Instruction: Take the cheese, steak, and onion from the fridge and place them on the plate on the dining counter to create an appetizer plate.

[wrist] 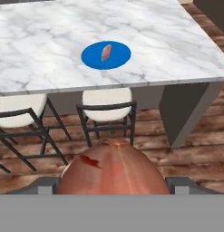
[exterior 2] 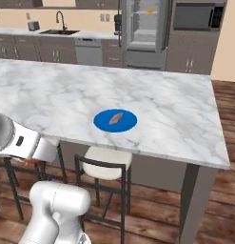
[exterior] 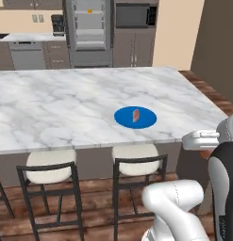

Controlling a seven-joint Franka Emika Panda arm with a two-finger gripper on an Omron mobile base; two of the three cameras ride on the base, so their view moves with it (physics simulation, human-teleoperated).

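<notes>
Kitchen, rendered; I list from big to small.

Fridge, far wall: door open, pale shelves showing, a small yellow bit high inside that I take for the cheese.

Counter: wide marble island, bare all round the plate; near edge overhangs two stools, so I would come in high over that lip.

Plate: blue, close to the near edge, with plenty of free blue left on it.

Steak: lying on the plate, about centre.

Onion: reddish-brown ball, held between my fingers, which stand wide, pinching its sides, short of the counter and over the floor. I judge it firm, light, smooth-skinned and apt to roll; hold across its widest girth and set it down gently beside the steak.
</notes>
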